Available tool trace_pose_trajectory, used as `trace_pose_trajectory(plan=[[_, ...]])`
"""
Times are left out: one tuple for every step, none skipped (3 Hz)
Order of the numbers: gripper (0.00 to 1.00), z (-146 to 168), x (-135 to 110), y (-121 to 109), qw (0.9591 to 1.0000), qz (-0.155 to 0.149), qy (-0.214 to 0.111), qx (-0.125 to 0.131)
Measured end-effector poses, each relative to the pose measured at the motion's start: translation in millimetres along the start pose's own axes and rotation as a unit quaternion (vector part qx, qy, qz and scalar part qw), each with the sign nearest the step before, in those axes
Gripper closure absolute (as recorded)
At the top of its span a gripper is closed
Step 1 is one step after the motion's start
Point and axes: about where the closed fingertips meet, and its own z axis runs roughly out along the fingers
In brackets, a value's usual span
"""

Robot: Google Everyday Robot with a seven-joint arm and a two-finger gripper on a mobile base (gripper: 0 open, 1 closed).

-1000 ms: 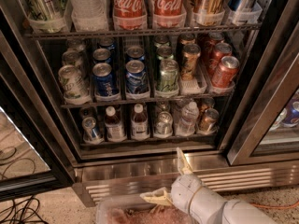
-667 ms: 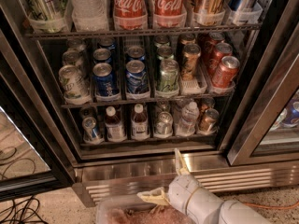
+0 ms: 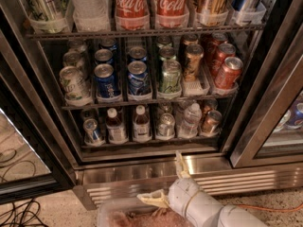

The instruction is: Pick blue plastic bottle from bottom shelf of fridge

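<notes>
Gripper (image 3: 166,181) hung low before the fridge (image 3: 71,145), level with its ribbed steel base (image 3: 222,174), two pale fingers spread wide and holding nothing. Up on the bottom shelf the blue plastic bottle (image 3: 141,124) stood upright, white-capped, with what looked like dark liquid inside, well apart from the gripper. A near-identical bottle (image 3: 115,126) stood just to its left, a silver can (image 3: 166,125) just to its right, then a clear water bottle (image 3: 191,119). Blue cans (image 3: 105,81) lined the rack above. A plastic tub (image 3: 111,212) sat on the floor below the gripper.
</notes>
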Motion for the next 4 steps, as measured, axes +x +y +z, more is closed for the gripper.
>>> trace_pose_trajectory(plan=[[0.0,13,10,2,0.9998,0.009,-0.005,0.02],[0.0,26,22,-3,0.9997,0.016,0.006,0.02],[0.0,41,34,-10,0.9991,0.023,0.033,-0.011],[0.0,48,42,-14,0.997,0.016,0.058,-0.048]])
